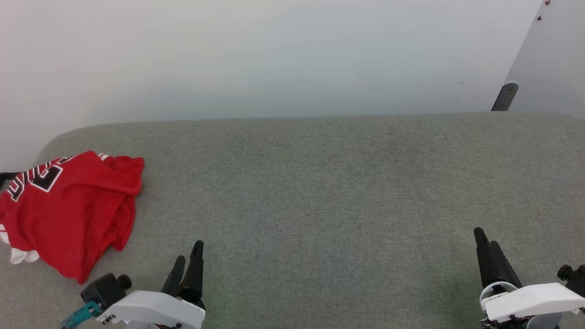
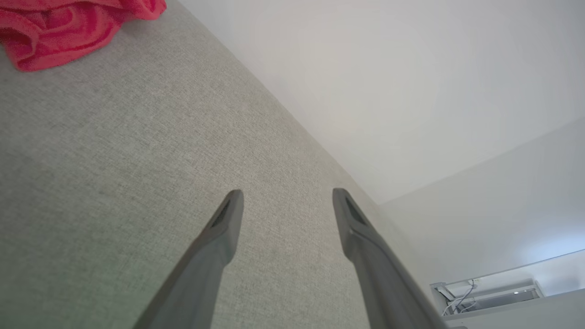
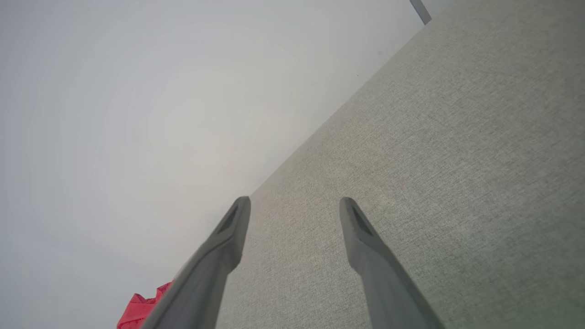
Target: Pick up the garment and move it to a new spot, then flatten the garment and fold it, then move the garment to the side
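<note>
The garment (image 1: 68, 210) lies in a loose red heap at 9 o'clock in the head view, at the left end of the grey table (image 1: 320, 183), with a bit of white sleeve at its 8 o'clock edge. Nothing holds it. The left gripper (image 1: 189, 251) hovers near its lower right corner, fingers wide apart and empty. The right gripper (image 1: 486, 237) is well apart at 4 o'clock, also wide and empty. The step in hand looks to be the first pick-up. The left arm is best placed for it, since the heap sits at about 10 o'clock from its fingertips. A good grasp would come down on a raised fold near the heap's 3 o'clock side and go deep enough to pinch several layers, so that thin jersey does not slip out. The lift should be high enough for the trailing cloth to clear the table before it is carried toward 3 o'clock, to the open middle. Landing there would let the right arm reach it for flattening. A grasp on the sleeve alone risks dragging rather than lifting. As for writing, black white-edged characters show at the heap's 11 o'clock corner. They are tilted, creased and cut by the frame edge, so I cannot read them with confidence. No brand or label can be made out elsewhere.
</note>
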Controlling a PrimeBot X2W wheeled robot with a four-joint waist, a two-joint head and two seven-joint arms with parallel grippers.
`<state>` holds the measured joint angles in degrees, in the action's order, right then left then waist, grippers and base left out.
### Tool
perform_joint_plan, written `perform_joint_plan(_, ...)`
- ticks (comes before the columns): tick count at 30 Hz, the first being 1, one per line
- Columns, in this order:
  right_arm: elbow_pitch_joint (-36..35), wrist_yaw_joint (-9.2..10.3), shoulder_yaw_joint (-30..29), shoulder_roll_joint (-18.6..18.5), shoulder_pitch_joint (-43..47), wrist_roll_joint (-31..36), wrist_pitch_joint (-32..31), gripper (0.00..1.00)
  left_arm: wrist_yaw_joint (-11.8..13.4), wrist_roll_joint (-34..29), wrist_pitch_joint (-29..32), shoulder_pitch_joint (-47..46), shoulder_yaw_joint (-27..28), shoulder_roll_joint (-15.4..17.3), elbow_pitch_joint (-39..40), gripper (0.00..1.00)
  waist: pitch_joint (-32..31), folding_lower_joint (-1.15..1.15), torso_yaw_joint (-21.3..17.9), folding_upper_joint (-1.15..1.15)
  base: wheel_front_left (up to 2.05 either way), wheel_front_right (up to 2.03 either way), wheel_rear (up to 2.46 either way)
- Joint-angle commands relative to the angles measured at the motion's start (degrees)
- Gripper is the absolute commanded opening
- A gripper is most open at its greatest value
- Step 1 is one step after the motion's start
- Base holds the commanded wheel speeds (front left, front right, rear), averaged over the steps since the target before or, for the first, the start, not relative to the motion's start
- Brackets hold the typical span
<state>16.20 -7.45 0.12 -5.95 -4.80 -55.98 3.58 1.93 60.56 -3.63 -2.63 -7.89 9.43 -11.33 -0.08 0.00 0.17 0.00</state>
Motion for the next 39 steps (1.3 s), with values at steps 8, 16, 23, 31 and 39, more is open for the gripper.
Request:
perform_joint_plan(8, -0.45, -0.03, -0.01, -0.05, -1.38, 9.41, 1.75, 1.0, 1.61, -8.52, -1.93, -0.62, -1.1, 1.8, 2.57, 1.0, -0.07, 0.0, 0.18, 0.0, 0.0, 0.0, 0.0)
perform_joint_plan(16, -0.9, -0.04, 0.19, -0.69, -1.48, 15.17, 2.72, 1.0, 2.19, -14.52, -3.31, 0.38, -0.78, 2.68, 4.42, 1.0, -0.19, 0.0, 0.33, 0.0, 0.0, 0.0, 0.0)
perform_joint_plan(23, -1.33, -0.04, -0.04, -1.12, -1.29, 19.68, 3.55, 1.0, 2.75, -19.56, -4.43, 1.39, -0.81, 3.21, 5.85, 1.0, -0.35, 0.0, 0.48, 0.0, 0.0, 0.0, 0.0)
perform_joint_plan(31, -1.82, -0.04, -0.01, -1.39, -0.97, 24.12, 4.11, 1.0, 2.61, -24.89, -5.65, 2.39, -0.99, 3.68, 7.27, 1.0, -0.55, 0.0, 0.59, 0.0, 0.0, 0.0, 0.0)
perform_joint_plan(39, -2.01, -0.04, 0.07, -1.67, -0.82, 28.1, 4.81, 1.0, 2.34, -29.47, -6.78, 3.24, -0.93, 4.02, 8.36, 1.0, -0.86, 0.0, 0.51, 0.0, 0.0, 0.0, 0.0)
